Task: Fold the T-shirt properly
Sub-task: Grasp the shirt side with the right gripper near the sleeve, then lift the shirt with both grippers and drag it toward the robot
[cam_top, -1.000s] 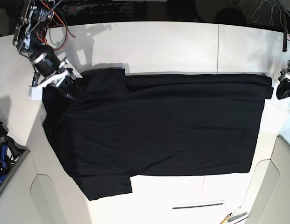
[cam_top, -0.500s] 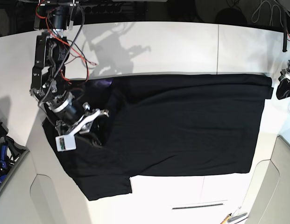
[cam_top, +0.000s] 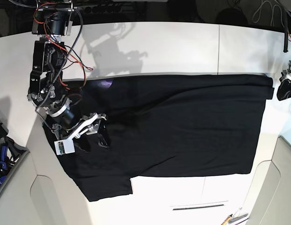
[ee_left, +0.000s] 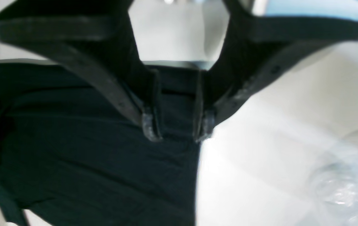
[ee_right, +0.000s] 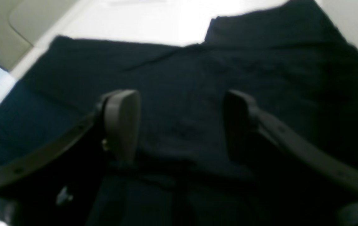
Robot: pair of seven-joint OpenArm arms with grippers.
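My right gripper [cam_top: 93,135] hangs over the shirt [cam_top: 182,126] by the table's [cam_top: 164,47] left edge, jaws wide and nothing between them; the sleeve it sits above lies folded inward onto the chest. To do this step well I want that fold flat, its crease parallel to the long edges, before I match it on the near sleeve. The shirt covers the middle of the table, long axis left to right, collar end left and hem at the right edge, plain black up with a scrap of purple print peeking at the far-left corner. Far right, my left gripper [cam_top: 286,84] sits at the hem corner, jaws part open; the wrist view is blurred, but I can tell no cloth is pinched.
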